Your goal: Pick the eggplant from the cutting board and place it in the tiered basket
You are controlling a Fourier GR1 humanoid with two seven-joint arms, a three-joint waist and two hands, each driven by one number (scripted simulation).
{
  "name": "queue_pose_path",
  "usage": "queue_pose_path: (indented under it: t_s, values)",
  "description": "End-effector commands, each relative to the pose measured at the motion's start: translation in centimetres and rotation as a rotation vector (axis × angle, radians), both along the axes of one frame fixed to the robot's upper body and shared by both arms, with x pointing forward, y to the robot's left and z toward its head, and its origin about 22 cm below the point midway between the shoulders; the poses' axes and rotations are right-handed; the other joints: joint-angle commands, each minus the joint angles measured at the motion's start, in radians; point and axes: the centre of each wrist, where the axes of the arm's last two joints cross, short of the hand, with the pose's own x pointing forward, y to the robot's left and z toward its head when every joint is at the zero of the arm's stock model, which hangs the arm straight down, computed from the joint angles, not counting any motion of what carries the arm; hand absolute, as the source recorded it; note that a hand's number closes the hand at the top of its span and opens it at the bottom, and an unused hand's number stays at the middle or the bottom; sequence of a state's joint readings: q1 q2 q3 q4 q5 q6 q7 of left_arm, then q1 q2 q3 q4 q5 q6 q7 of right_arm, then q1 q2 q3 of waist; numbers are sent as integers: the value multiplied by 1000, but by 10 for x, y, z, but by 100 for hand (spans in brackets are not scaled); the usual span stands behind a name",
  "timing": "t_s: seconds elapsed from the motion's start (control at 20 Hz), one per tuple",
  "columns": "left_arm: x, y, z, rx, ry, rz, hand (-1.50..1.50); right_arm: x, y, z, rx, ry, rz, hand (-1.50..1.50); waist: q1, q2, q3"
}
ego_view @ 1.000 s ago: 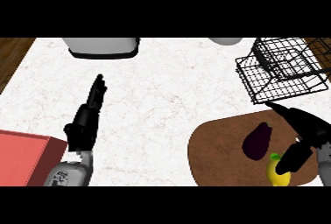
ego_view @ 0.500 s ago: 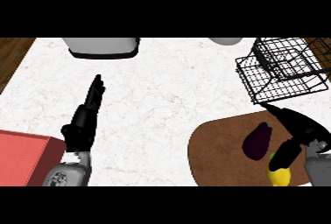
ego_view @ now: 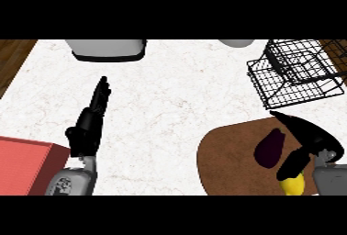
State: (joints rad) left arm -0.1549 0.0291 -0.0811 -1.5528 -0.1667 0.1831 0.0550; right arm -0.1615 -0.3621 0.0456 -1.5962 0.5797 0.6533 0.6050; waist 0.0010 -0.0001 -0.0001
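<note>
A dark purple eggplant [ego_view: 269,147] lies on the round brown cutting board [ego_view: 224,156] at the lower right. My right hand [ego_view: 306,139] hovers just right of it, open, fingers stretched toward the far side and thumb pointing down beside the eggplant. The black wire tiered basket [ego_view: 298,73] stands at the upper right, beyond the board. My left hand [ego_view: 89,124] rests open at the left, fingers straight and pointing away, holding nothing.
A yellow object [ego_view: 293,186] lies on the board under my right wrist. A red box [ego_view: 24,167] sits at the lower left. A grey appliance [ego_view: 108,48] and a white item [ego_view: 236,42] stand along the far edge.
My right hand has moved left and nearer, closing in beside the eggplant. The eggplant and my left hand have stayed put.
</note>
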Motion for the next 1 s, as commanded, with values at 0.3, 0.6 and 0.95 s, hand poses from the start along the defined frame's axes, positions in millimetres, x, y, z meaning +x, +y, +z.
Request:
queue_pose_path:
  t_s: [0.3,0.6,0.95]
  values:
    - [-1,15,-2,1,7,-2,0,-4,-3,-19,37,-82,-71,150,-1,0,0]
    - [-5,3,-4,-10,-6,8,0,-8,3,-44,-116,-211,60,150,0,0,0]
    - [-12,16,3,5,-12,-3,0,-17,18,-50,-224,-267,159,150,1,-2,0]
